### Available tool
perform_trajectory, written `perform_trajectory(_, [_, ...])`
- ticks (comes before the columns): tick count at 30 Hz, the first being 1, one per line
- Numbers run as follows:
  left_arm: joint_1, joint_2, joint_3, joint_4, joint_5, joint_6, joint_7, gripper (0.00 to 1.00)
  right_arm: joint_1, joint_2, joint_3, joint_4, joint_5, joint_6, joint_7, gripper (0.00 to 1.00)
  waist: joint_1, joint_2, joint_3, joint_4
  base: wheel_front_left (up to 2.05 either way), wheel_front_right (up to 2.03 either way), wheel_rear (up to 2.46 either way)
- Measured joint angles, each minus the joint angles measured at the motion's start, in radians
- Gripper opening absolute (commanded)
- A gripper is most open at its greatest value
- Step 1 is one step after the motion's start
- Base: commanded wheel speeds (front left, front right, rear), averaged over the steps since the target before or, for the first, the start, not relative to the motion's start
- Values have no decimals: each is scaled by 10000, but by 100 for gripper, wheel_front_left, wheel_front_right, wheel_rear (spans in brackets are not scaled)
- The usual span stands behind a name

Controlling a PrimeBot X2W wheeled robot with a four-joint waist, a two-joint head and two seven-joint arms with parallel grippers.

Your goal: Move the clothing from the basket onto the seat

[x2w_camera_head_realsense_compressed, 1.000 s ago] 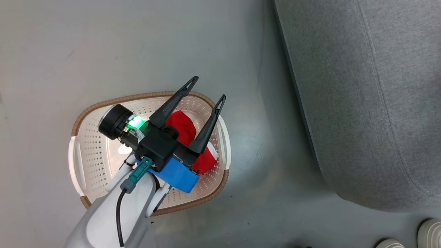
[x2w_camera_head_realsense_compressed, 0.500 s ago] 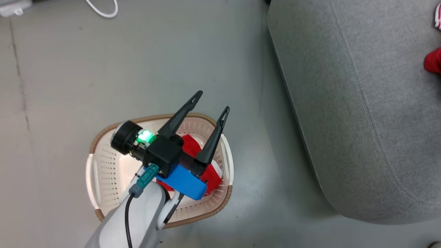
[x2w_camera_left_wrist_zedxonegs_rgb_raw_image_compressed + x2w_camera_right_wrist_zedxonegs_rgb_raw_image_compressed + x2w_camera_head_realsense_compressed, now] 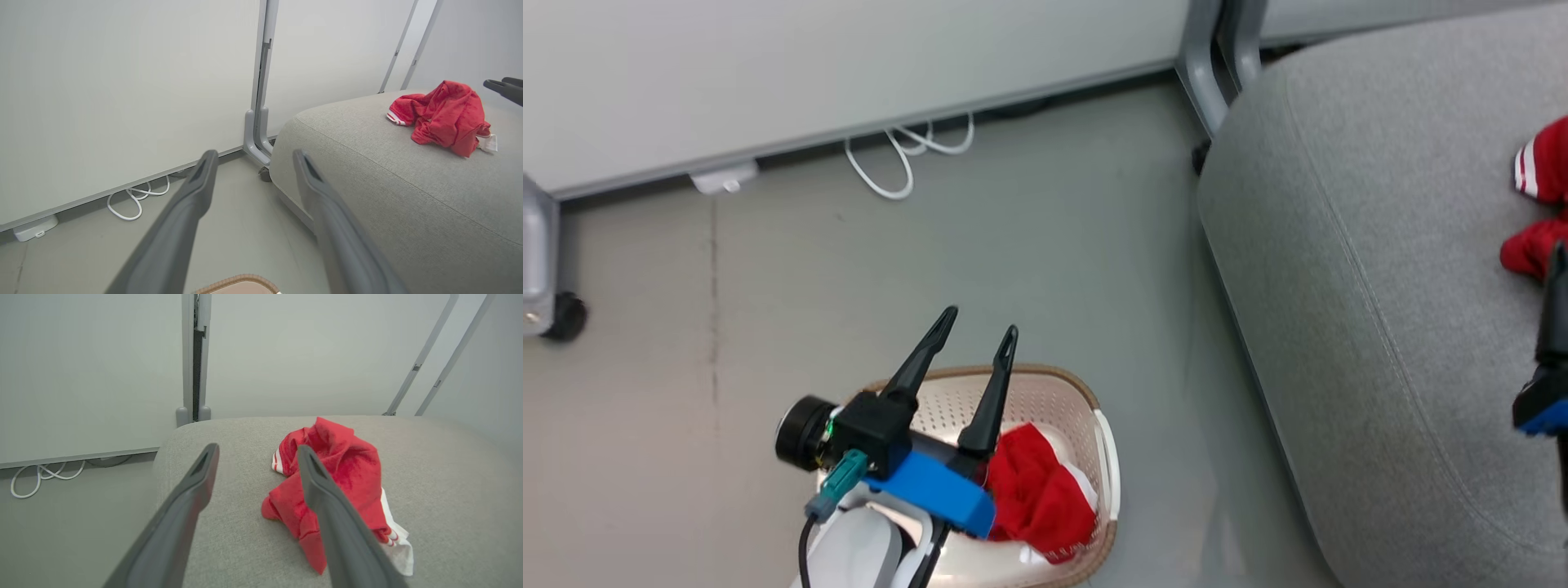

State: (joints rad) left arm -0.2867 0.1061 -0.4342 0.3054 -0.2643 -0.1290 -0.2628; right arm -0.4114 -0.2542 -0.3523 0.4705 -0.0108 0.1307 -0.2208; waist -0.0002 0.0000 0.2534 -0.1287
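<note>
**Two open grippers, red clothes in two places**

The left gripper (image 3: 980, 321) hangs over the basket (image 3: 1062, 374). Its two fingers stand apart and hold nothing. The basket sits on the floor (image 3: 1029, 229) at the bottom edge of the head view, partly cut off there. Some red clothes (image 3: 1037, 498) lie inside it, bunched against the side nearest the seat (image 3: 1347, 286).

The seat is to the right of the basket, with a strip of bare floor between them. Its edge is round, with a seam along it. More red clothes lie in a heap (image 3: 343, 473) on top of the seat, well in from that edge.

The right gripper (image 3: 257, 450) is over the seat, just beside the heap. Its fingers stand apart too, with nothing between them.

Past the basket the floor is open up to the wall (image 3: 849, 57). A white cord (image 3: 890, 159) lies at the foot of the wall, and a grey post (image 3: 1205, 65) stands at the seat's far corner.
</note>
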Motion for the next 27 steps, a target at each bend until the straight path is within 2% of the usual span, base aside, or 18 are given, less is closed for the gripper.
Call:
perform_trajectory(6, [821, -134, 734, 144, 6, 0, 0, 100, 1820, 769, 481, -2105, -435, 0, 573, 100, -1, 1, -1022, 473, 0, 0, 0])
perform_trajectory(12, [1611, -176, 1586, 201, 92, 0, -2, 100, 3304, 1369, 1043, -3567, -529, 0, 1030, 100, -1, 0, -1856, 974, 0, 0, 0])
perform_trajectory(21, [2064, -215, 2337, 215, 295, 0, -2, 100, 4468, 1848, 2142, -4357, -272, 0, 1233, 100, 0, 1, -2512, 1679, 0, 0, 0])
perform_trajectory(27, [2178, -203, 2508, 318, 355, 0, -2, 100, 4677, 1975, 2378, -4451, -159, 0, 1214, 100, 0, 1, -2647, 1856, 0, 0, 0])
